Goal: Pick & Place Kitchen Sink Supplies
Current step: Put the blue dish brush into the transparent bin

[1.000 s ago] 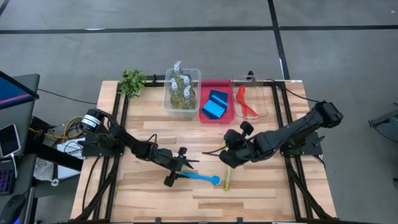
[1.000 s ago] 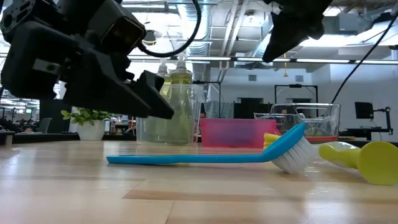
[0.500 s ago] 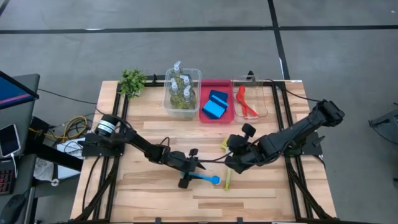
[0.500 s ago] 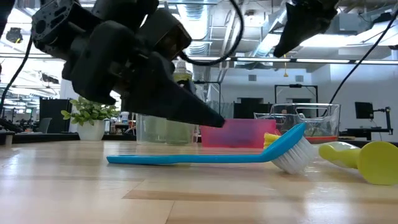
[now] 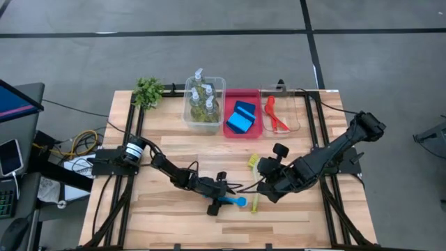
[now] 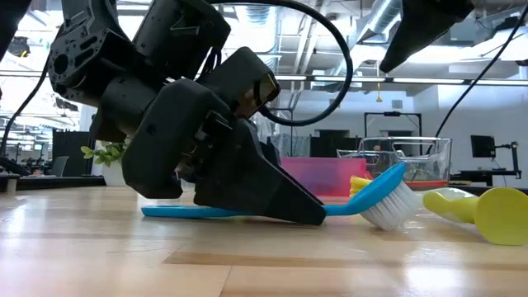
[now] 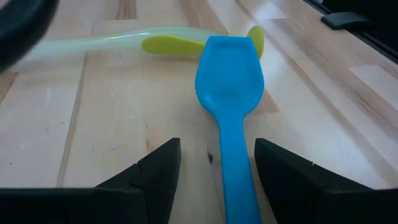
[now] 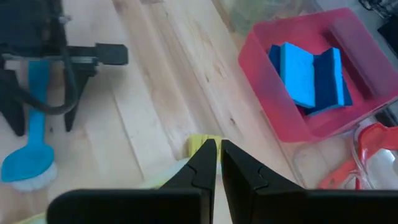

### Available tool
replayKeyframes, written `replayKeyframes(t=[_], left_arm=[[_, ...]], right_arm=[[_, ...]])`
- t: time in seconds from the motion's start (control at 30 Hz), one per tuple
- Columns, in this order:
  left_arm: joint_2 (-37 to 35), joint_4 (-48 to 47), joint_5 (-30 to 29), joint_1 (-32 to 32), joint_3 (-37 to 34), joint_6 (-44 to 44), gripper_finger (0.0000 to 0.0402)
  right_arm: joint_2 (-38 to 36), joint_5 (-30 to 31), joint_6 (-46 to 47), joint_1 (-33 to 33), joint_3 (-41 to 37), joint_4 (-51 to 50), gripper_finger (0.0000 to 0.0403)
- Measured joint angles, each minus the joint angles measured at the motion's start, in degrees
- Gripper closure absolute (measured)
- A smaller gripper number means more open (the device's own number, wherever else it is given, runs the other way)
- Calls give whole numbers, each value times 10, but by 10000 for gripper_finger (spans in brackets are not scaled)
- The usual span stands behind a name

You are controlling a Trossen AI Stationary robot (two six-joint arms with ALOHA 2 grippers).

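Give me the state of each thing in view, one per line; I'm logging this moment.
left gripper: open, fingers astride the blue brush handle
blue brush: lying flat on the table, not lifted
right gripper: shut, empty, above the table
yellow-green brush: lying flat beside the blue brush head
soap bottles: upright in the clear tub
blue sponges: in the red tray
red brushes: lying in the other clear tub
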Motion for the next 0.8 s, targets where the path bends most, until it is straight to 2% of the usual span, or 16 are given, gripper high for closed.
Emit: replayKeyframes(t=[0.2, 0.8], left_arm=[[-5, -11, -14, -8, 0, -21, 205], [-5, 9, -19, -7, -2, -118, 351]], right_arm=[[0, 0, 1, 23, 0, 0, 386], [0, 2, -1, 70, 0, 0, 386]])
